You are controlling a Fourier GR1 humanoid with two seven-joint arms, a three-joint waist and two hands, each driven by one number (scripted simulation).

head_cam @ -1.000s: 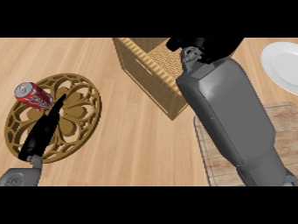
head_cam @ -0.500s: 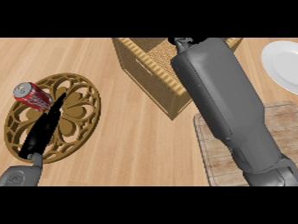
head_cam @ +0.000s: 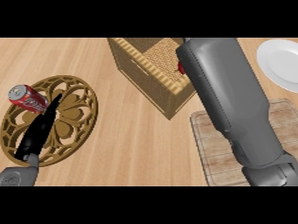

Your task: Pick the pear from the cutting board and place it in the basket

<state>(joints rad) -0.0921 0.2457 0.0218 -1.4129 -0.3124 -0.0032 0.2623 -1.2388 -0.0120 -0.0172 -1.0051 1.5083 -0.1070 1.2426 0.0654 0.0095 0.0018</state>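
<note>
Two grey forearms are seen above a light wooden counter [head_cam: 138, 148]. The black left hand [head_cam: 38, 129] is held open, fingers straight, over a round carved wooden trivet [head_cam: 74, 109], its tips just beside a red soda can [head_cam: 27, 98]. The right forearm [head_cam: 228, 100] is stretched across a pale slatted cutting board [head_cam: 293, 127] and over a square woven wicker basket [head_cam: 144, 70]. The right hand is cut off at the top edge, so its state cannot be told. A small red patch [head_cam: 181, 68] is glimpsed inside the basket; whether it is the pear cannot be told. A round white plate [head_cam: 290, 65] is set nearby.
</note>
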